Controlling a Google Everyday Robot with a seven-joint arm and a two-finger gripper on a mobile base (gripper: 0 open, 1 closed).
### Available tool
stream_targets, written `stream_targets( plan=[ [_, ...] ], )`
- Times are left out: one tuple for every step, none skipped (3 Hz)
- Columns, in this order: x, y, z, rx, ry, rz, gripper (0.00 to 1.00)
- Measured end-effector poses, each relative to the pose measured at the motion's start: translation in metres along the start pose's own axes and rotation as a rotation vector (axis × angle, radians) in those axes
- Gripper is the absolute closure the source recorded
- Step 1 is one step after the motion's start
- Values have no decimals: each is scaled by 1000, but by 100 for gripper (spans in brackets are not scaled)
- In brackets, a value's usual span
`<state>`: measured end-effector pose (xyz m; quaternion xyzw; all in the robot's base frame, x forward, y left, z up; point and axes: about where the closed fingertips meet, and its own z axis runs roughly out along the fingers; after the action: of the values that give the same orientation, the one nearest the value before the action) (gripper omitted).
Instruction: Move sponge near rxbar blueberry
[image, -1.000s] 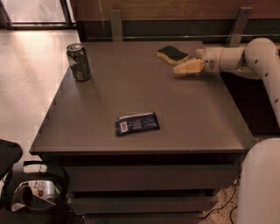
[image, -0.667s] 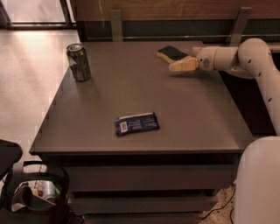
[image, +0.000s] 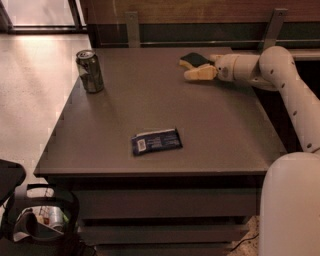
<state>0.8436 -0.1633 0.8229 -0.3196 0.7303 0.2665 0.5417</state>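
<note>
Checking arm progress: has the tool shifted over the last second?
Yes. The tool, beside the sponge, has edged left along the table's far side, toward the can.

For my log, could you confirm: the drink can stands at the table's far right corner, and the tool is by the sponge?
Not quite: the camera view shows the drink can at the table's far left corner, not the right. The tool is indeed by the sponge, toward the far right.

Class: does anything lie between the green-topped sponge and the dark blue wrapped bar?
The end effector's near finger does. The green-topped sponge sits at the cream end effector by the far edge; that finger and bare brown tabletop separate it from the dark blue wrapped bar. The silvery drink can stands far left, off that line.
</note>
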Motion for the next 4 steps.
stream_targets(
  plan=[
    [1,2,3,-4,1,1,36],
    [1,4,7,-9,1,2,59],
    [2,6,10,-14,2,3,82],
    [2,8,12,-21,3,4,100]
  ],
)
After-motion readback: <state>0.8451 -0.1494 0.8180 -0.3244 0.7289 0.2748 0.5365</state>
